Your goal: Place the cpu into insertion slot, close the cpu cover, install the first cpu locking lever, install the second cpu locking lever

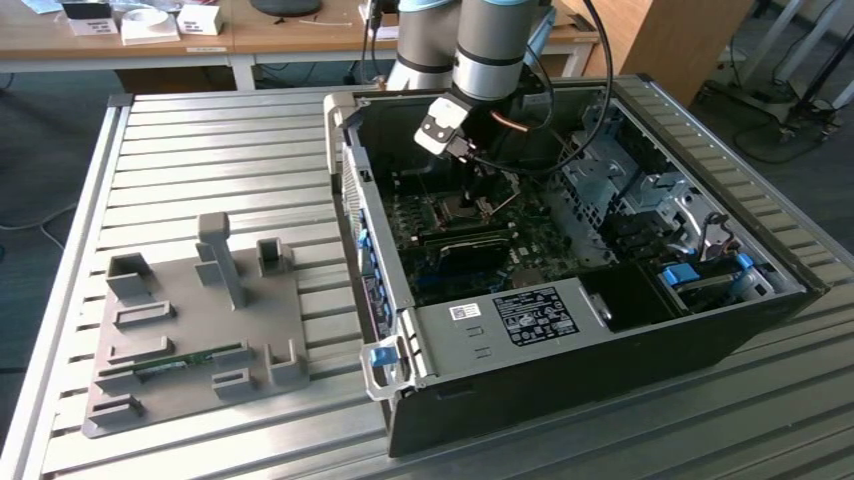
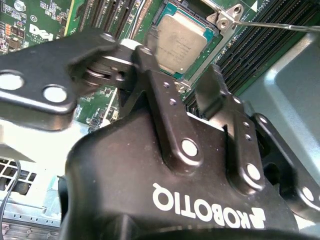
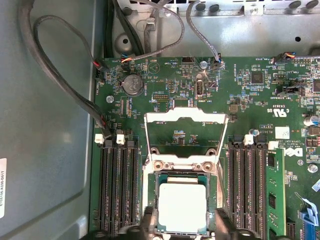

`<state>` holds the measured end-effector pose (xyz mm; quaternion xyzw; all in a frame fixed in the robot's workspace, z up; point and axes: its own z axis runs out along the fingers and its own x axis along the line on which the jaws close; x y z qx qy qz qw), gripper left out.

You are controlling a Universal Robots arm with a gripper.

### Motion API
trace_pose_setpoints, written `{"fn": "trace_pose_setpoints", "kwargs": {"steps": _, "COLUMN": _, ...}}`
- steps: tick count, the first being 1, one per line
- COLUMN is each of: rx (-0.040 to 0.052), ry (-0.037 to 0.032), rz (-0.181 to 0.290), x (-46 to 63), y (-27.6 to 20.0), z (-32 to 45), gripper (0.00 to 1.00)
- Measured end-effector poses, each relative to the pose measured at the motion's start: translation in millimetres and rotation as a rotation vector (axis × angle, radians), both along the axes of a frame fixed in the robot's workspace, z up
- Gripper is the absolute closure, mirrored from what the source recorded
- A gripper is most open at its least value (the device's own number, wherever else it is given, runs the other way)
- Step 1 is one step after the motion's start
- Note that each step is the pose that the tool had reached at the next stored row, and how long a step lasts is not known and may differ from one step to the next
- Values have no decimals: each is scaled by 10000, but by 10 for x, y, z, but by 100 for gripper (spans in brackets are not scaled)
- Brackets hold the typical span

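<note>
- Item: the cpu, a flat square chip. The top is a pale silver-grey metal plate with rounded corners, and a narrow green border shows at its edges. In the second wrist view faint print lines cross the plate.
- Location: seated flat in the insertion slot, a dark square socket with a silver rim on the green motherboard.
- The cpu cover: a silver frame plate with a square cut-out centre. It is swung open and lies back from the socket, hinged along the edge next to the chip, with bare board showing through the cut-out.
- Lever: a thin silver rod runs out from a corner bracket of the socket frame.
- Gripper: the black two-finger claw is spread wide, with one finger on each side of the chip. Both fingers are outside the socket rim and grip nothing. In the second wrist view the chip shows between the two fingers.
- Surroundings: long black memory slots flank the socket, and a green memory stick stands in one bank.
- Housing: in the exterior view the gripper reaches down into an open computer case lying on a slatted metal table. A grey fixture tray sits well apart, toward the exterior view's left.
</note>
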<state>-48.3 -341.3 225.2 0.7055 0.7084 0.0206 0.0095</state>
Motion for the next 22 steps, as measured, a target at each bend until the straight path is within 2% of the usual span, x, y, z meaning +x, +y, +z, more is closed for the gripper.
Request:
{"fn": "trace_pose_setpoints", "kwargs": {"steps": 1, "rx": 0, "ry": 0, "rz": 1, "x": 0, "y": 0, "z": 0, "gripper": 47}}
{"fn": "trace_pose_setpoints", "kwargs": {"steps": 3, "rx": -1, "ry": 0, "rz": 0, "x": 0, "y": 0, "z": 0, "gripper": 59}}
{"fn": "trace_pose_setpoints", "kwargs": {"steps": 4, "rx": -1, "ry": 0, "rz": 0, "x": 0, "y": 0, "z": 0, "gripper": 59}}
{"fn": "trace_pose_setpoints", "kwargs": {"steps": 6, "rx": -2, "ry": 0, "rz": 0, "x": 0, "y": 0, "z": 0, "gripper": 70}}
{"fn": "trace_pose_setpoints", "kwargs": {"steps": 7, "rx": -2, "ry": 0, "rz": 0, "x": 0, "y": 0, "z": 0, "gripper": 70}}
{"fn": "trace_pose_setpoints", "kwargs": {"steps": 9, "rx": -2, "ry": 0, "rz": 0, "x": 0, "y": 0, "z": 0, "gripper": 82}}
{"fn": "trace_pose_setpoints", "kwargs": {"steps": 10, "rx": -2, "ry": 0, "rz": 0, "x": 0, "y": 0, "z": 0, "gripper": 82}}
{"fn": "trace_pose_setpoints", "kwargs": {"steps": 11, "rx": -3, "ry": 0, "rz": 0, "x": 0, "y": 0, "z": 0, "gripper": 88}}
{"fn": "trace_pose_setpoints", "kwargs": {"steps": 22, "rx": -13, "ry": 1, "rz": 0, "x": 0, "y": 0, "z": -1, "gripper": 89}}
